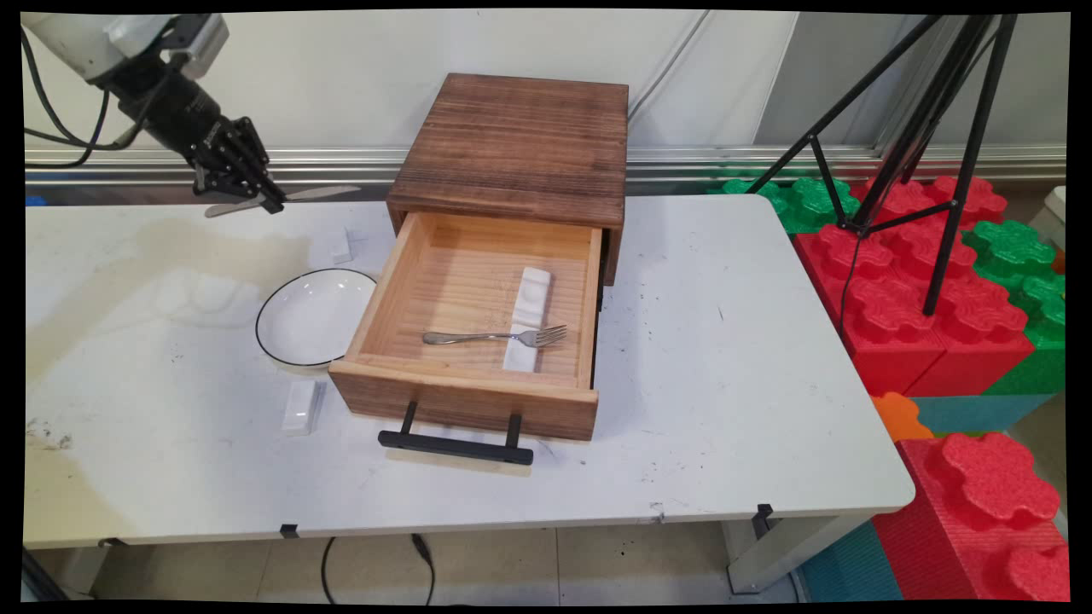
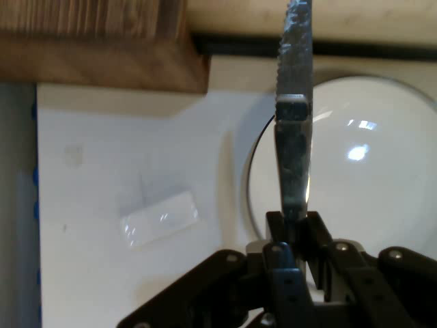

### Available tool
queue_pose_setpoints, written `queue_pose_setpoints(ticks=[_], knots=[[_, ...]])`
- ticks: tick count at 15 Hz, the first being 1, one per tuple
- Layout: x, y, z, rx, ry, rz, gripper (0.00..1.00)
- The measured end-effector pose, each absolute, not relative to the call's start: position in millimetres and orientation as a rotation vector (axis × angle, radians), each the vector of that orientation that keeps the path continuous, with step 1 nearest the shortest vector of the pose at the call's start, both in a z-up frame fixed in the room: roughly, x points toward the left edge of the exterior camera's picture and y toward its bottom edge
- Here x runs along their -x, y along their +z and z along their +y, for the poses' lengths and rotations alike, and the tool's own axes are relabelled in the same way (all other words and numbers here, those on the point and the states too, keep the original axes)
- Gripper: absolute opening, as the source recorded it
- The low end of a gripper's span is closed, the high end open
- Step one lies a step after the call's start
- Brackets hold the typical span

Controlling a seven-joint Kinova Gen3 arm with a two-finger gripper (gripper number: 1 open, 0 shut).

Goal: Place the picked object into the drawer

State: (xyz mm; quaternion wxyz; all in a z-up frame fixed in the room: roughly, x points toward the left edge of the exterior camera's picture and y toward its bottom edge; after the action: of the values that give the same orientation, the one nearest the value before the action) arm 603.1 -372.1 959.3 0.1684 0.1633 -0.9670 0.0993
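In the upper left of the main view the gripper [image 1: 266, 201] is hanging above the far left part of the white worktop [image 1: 725, 358], its fingers [image 2: 276, 236] clamped on a table knife [image 1: 286, 198]. The knife is lying roughly level, its blade pointing right toward the wooden drawer box [image 1: 516, 145] and its handle end sticking out to the left. In the hand view the knife [image 2: 293, 130] is running straight up the middle of the frame from between the closed fingers, its serrated edge showing near the top.

Below the gripper in the main view, a small white rest [image 1: 341, 247] is lying on the worktop, and lower down a white bowl with a dark rim [image 1: 311, 317] is sitting just beside the left wall of the pulled-out drawer [image 1: 465, 408]. Another small white rest [image 1: 300, 406] is lying near the bowl's lower edge, at the drawer's front left corner. Inside the drawer a long white rest [image 1: 529, 298] is lying front to back, and a fork [image 1: 495, 337] is lying across it, tines to the right.

At the right of the frame, a black tripod [image 1: 921, 128] is standing on red and green foam blocks [image 1: 921, 290].
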Motion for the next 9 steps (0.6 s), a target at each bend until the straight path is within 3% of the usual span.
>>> queue_pose_setpoints(ticks=[9], knots=[[-536.1,992.9,-358.3,-0.381,0.236,-2.619,0.0]])
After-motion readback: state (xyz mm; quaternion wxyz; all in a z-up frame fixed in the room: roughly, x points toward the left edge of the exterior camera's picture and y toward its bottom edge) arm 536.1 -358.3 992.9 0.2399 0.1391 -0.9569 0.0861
